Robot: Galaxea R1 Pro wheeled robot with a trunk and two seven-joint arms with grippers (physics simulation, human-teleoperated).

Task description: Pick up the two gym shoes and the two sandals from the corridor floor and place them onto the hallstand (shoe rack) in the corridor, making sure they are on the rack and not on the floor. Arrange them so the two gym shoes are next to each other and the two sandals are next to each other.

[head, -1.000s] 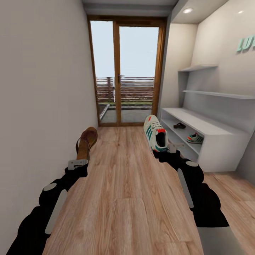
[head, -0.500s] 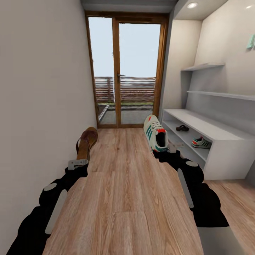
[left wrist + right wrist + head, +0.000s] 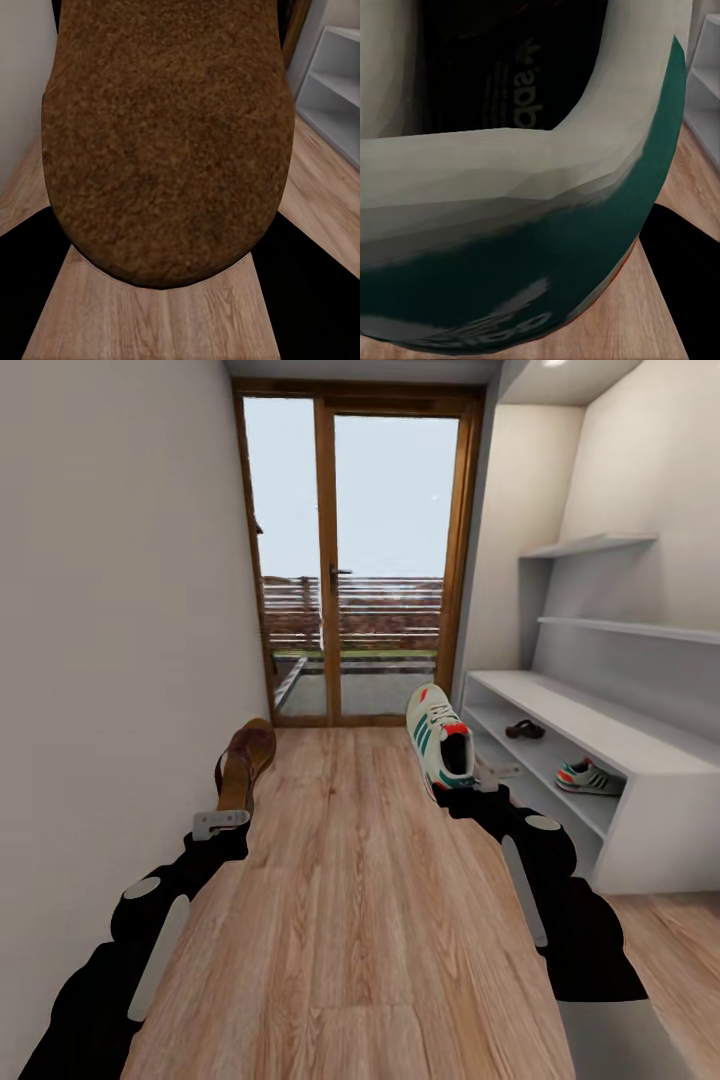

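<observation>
My left gripper (image 3: 221,821) is shut on the heel end of a dark brown sandal (image 3: 243,764), held roughly level over the corridor floor (image 3: 350,880); its sole (image 3: 165,135) looms close in the left wrist view. My right gripper (image 3: 486,776) is shut on a white gym shoe (image 3: 440,741) with green stripes, also in the air; its heel (image 3: 510,187) shows in the right wrist view. The white hallstand (image 3: 585,722) stands at the right. On its lower tier lie a second sandal (image 3: 524,729) and a second gym shoe (image 3: 590,776), well apart from each other.
A wood-framed glass door (image 3: 360,560) closes the corridor's far end. A plain wall (image 3: 100,660) runs close along the left. Two staggered white shelves (image 3: 600,545) (image 3: 630,628) hang above the hallstand.
The whole view has shifted: the door looks nearer and the hallstand sits further right in the picture. Both grippers keep their shoes in the same pose.
</observation>
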